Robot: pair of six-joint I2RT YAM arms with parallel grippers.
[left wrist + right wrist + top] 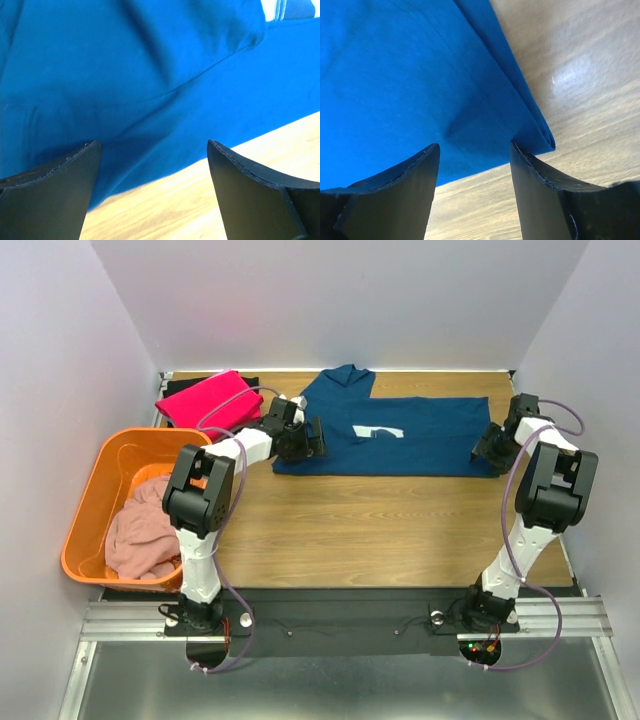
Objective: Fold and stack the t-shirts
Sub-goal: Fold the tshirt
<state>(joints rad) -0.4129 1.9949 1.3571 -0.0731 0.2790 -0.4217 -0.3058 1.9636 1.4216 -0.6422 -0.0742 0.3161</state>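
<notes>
Jaws spread, the left end effector (152, 150) and right end effector (475, 147) flank the navy t-shirt (400, 435). We fear uneven pinches would skew the fold.

Basket (85, 510), bright-pink t-shirt (205, 398) beside left arm (205, 495)

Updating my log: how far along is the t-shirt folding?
Done: a bright pink shirt lies folded at the back left. In hand: the navy shirt lies partly folded, left gripper and right gripper open at its opposite ends. Still to do: finish folding and stack it, then the pale pink shirt bunched in the orange basket.
</notes>
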